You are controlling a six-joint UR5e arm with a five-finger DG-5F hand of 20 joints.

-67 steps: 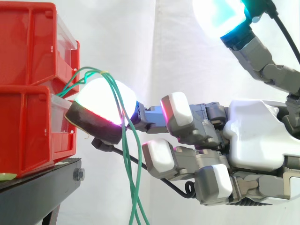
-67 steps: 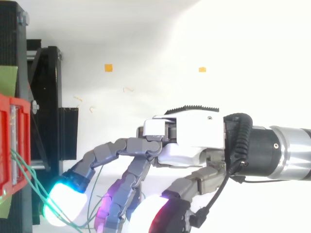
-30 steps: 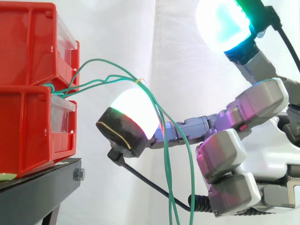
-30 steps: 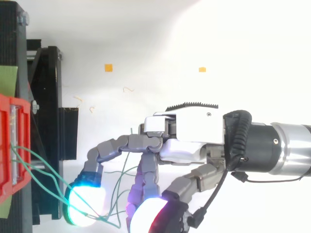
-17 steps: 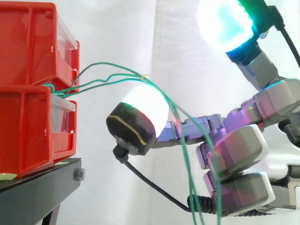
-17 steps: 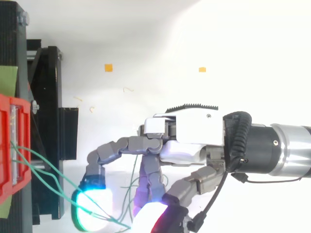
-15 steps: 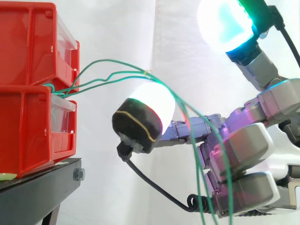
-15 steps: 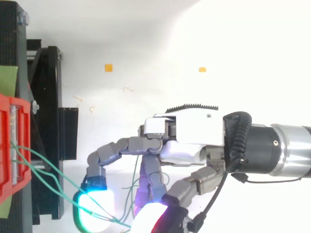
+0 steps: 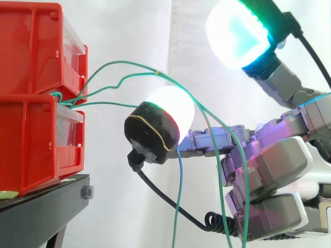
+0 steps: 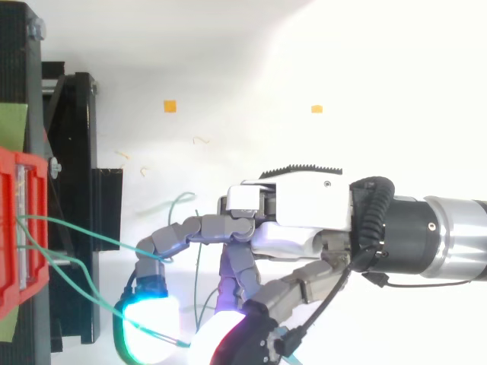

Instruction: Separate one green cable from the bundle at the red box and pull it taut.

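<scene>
Moved: one green cable (image 9: 177, 196) now hangs apart from the bundle (image 9: 158, 72).
Hand (image 9: 274, 170): fingers apart, the bundle hanging loose past them.
Red box (image 9: 31, 139): cables attached.

White curtain (image 9: 135, 31) behind black stand (image 9: 36, 217)

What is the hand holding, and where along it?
Nothing: the green cables hang loose past the hand's fingers.
</scene>
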